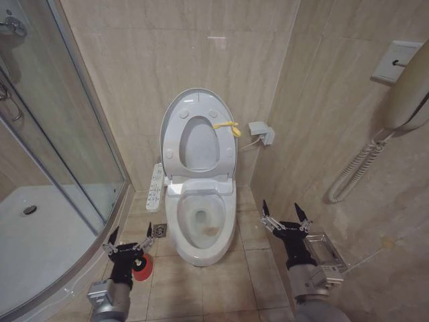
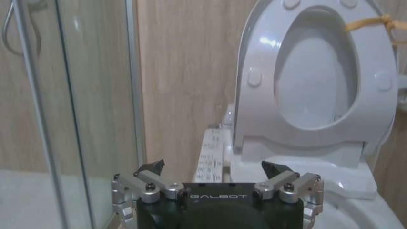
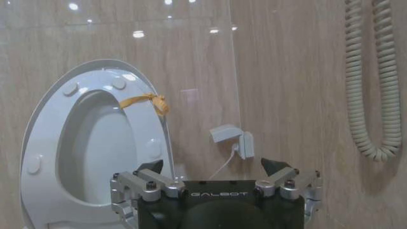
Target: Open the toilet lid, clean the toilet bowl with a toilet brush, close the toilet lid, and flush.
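The toilet lid (image 1: 199,144) stands raised against the back wall with the seat ring (image 1: 175,144) up in front of it; a yellow tie (image 1: 228,126) hangs at its right edge. Below, the toilet bowl (image 1: 201,225) is uncovered, with its button panel (image 1: 155,188) on the left side. The toilet brush's red base (image 1: 143,268) stands on the floor left of the bowl; I cannot make out its handle. My left gripper (image 1: 127,240) hovers open just above and beside that base. My right gripper (image 1: 285,215) is open right of the bowl. The wrist views face the lid (image 2: 311,86) (image 3: 95,143).
A glass shower enclosure (image 1: 47,201) curves along the left. On the right wall hang a handset (image 1: 409,94) and coiled cord (image 1: 355,168). A small wall box with a cable (image 1: 261,131) sits right of the lid. A floor drain (image 1: 159,230) lies near the bowl.
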